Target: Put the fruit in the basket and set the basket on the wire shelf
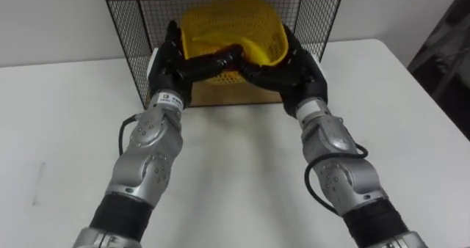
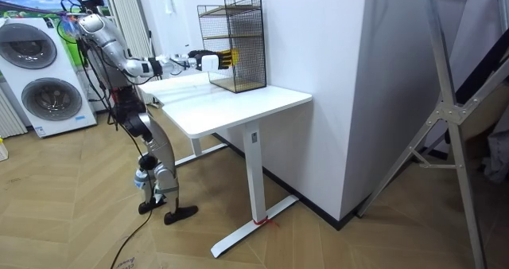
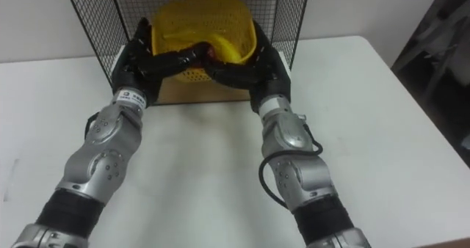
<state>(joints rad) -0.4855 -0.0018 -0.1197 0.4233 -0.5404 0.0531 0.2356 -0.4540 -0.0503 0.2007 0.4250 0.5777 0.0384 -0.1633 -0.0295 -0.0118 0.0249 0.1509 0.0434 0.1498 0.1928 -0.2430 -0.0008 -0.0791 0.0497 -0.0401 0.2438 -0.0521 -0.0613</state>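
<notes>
Both hands, the left hand (image 1: pixel 170 57) and the right hand (image 1: pixel 297 68), are open on either side of the yellow basket (image 1: pixel 228 17), which sits tipped toward the robot in the mouth of the wire shelf (image 1: pixel 123 31). Tipped like that, I reckon whatever is inside could roll out, or the rim could snag the mesh. I can't make out the fruit. The white table (image 1: pixel 242 160) is bare; washing machines (image 2: pixel 36 70) stand behind the robot on the wood floor (image 2: pixel 334 237).

My left hand (image 3: pixel 139 61) and right hand (image 3: pixel 258 68) are open on either side of the yellow basket (image 3: pixel 202 17), within the wire shelf (image 3: pixel 92 20) standing on the white bench (image 3: pixel 205 152).
</notes>
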